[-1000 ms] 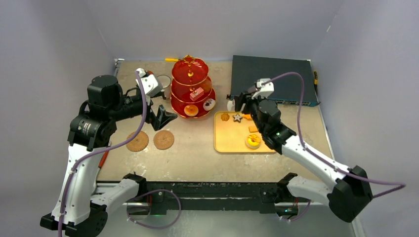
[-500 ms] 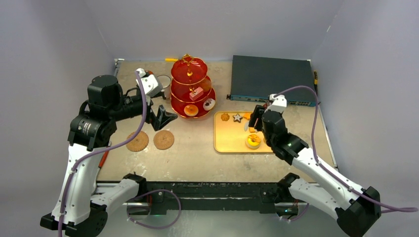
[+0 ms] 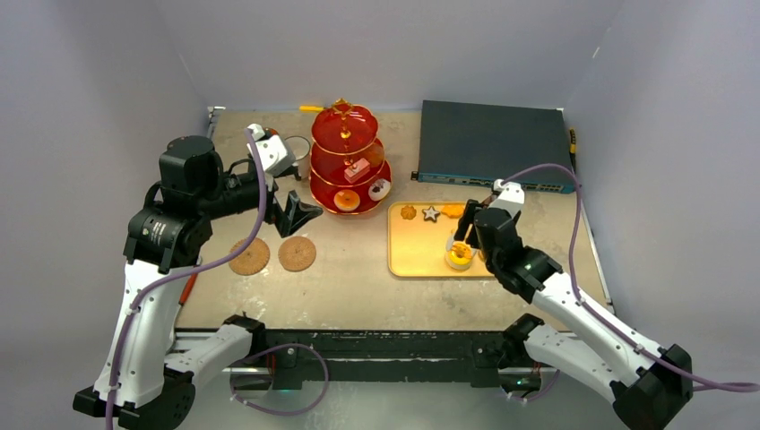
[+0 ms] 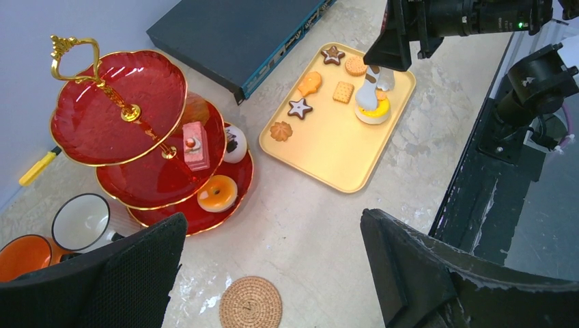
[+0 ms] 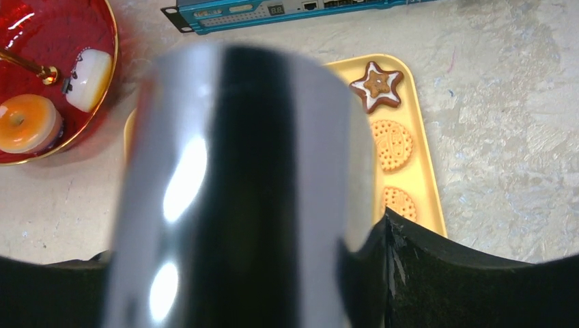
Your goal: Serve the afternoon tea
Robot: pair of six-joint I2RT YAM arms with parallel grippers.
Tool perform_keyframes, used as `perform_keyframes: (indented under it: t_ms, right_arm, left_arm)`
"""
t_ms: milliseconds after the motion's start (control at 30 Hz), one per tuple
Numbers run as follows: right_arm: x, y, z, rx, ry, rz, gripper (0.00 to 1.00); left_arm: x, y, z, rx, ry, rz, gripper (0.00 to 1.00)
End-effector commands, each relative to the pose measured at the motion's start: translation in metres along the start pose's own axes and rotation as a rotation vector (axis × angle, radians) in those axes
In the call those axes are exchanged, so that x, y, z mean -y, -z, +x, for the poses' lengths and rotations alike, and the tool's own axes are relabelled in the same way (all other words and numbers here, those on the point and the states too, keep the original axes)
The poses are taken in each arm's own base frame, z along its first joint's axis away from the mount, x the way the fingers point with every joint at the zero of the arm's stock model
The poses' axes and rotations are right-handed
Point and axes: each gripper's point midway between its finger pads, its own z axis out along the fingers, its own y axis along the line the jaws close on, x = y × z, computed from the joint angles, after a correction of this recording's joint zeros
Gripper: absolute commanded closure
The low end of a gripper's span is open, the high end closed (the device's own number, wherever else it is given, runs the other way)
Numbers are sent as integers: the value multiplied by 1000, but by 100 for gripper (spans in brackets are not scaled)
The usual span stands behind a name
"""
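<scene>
The red three-tier stand [image 3: 348, 161] with a gold handle stands at the back middle and carries a pink cake, an orange pastry and a white pastry; it also shows in the left wrist view [image 4: 136, 137]. An orange mug [image 4: 24, 256] and a white mug [image 4: 80, 222] stand left of it. Cookies and a yellow ring pastry [image 3: 460, 257] lie on the yellow tray [image 3: 421, 260]. My right gripper [image 3: 470, 226] is part open, holding silver tongs [image 5: 239, 191], whose tips rest at the yellow pastry [image 4: 372, 111]. My left gripper [image 3: 300, 213] is open and empty above the table.
Two woven coasters [image 3: 249, 256] [image 3: 297, 253] lie at the front left. A dark flat electronics box [image 3: 493, 143] sits at the back right. A yellow-handled tool [image 3: 309, 108] lies behind the stand. Grey walls close in three sides.
My right arm has swung from the tray's back edge near the box toward the front, bringing the tongs down onto the yellow pastry. The left arm has not moved.
</scene>
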Motion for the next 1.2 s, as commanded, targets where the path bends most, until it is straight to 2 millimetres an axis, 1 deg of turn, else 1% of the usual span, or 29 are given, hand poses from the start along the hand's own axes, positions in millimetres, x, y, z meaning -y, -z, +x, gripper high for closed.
perform_keyframes:
  t_ms: [0,300,500,633,867,967,1033,1100,1167]
  right_arm:
    - [5,0,-5,16,-29,36,29]
    - [10,-8,-1,25,-50,83,26]
    - [13,-19,8,16,-45,130,26]
    - [11,-26,14,3,-32,128,27]
    - [1,-32,24,-20,-23,82,31]
    - [-2,-32,26,-23,-22,69,39]
    - [-4,-30,21,-9,-22,60,46]
    - [-13,-23,3,40,-37,23,51]
    - [-25,-16,-20,109,-48,-32,55]
  left_arm:
    - [2,0,-9,34,-33,15,1]
    - [2,0,-10,38,-36,17,1]
    - [2,0,-11,39,-46,15,1]
    - [1,1,-11,38,-53,13,1]
    - [1,1,-11,39,-61,10,0]
    - [1,2,-11,39,-63,7,1]
    - [2,3,-11,38,-62,8,0]
    - [1,3,-11,37,-61,6,1]
    - [1,2,-10,35,-59,6,1]
